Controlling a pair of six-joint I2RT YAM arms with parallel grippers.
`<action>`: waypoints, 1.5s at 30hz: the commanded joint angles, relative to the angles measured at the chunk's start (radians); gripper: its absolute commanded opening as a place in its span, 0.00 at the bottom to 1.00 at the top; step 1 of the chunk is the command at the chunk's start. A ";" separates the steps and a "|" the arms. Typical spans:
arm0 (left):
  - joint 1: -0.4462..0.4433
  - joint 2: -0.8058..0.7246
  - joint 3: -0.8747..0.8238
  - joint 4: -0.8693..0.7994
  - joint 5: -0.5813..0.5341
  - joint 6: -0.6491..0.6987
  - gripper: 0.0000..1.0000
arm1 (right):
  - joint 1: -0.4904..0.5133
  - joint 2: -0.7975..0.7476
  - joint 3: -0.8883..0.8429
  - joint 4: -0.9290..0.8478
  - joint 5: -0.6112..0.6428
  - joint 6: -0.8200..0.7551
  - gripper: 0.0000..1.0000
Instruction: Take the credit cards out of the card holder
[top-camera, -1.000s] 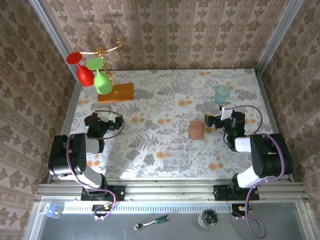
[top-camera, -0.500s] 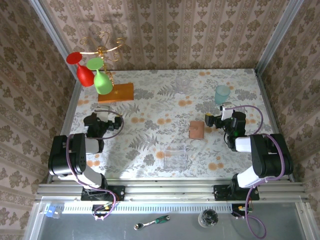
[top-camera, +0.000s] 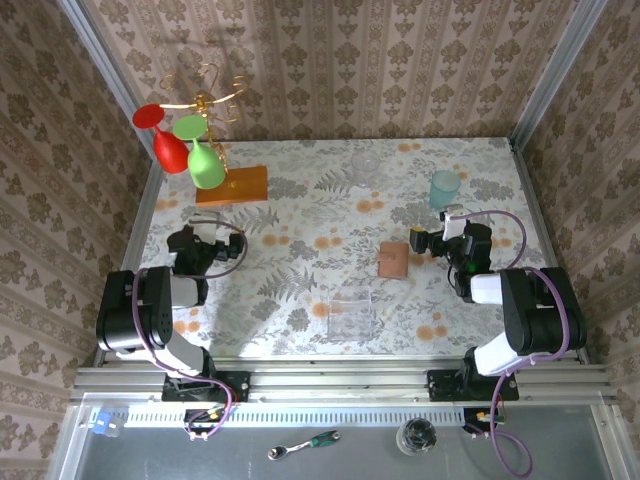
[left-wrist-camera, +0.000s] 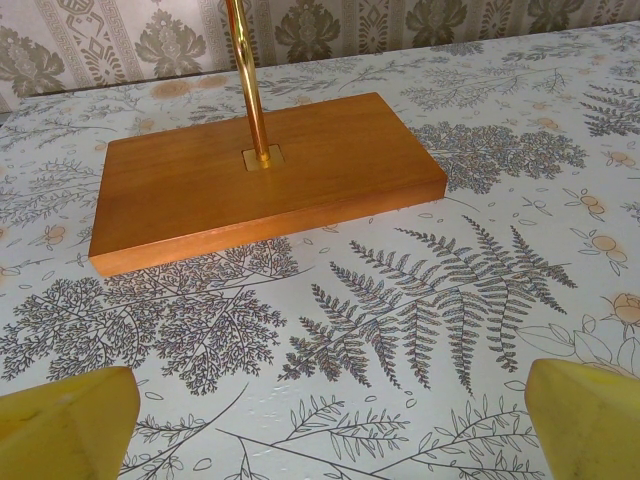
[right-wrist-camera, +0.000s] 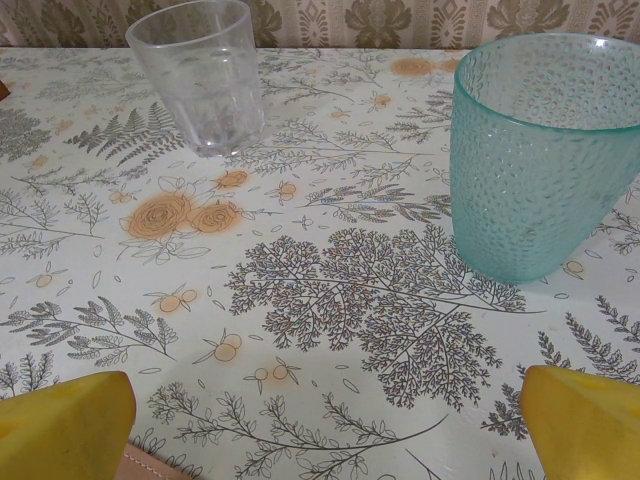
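Card holder (top-camera: 395, 260) lies shut mid-frame on the table (top-camera: 300, 200), brown face up, with left gripper (left-wrist-camera: 320, 425) and right gripper (right-wrist-camera: 320, 425) both spread wide, holding nothing.

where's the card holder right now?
Top view, right of centre: the card holder lies closed, just beyond the clear plastic box and nearer the arms than the teal cup.

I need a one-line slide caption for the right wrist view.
Open yellow fingers facing a teal cup and a clear glass on a floral tablecloth.
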 joint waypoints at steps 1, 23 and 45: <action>0.005 0.006 0.004 0.023 0.017 -0.001 1.00 | -0.004 0.005 0.004 0.027 -0.009 0.004 1.00; -0.012 -0.197 -0.001 -0.164 -0.234 -0.078 1.00 | 0.030 -0.196 0.063 -0.262 0.069 -0.002 1.00; -0.099 -0.611 0.275 -1.100 -0.294 -0.362 1.00 | 0.362 -0.549 0.307 -1.137 0.237 0.383 0.88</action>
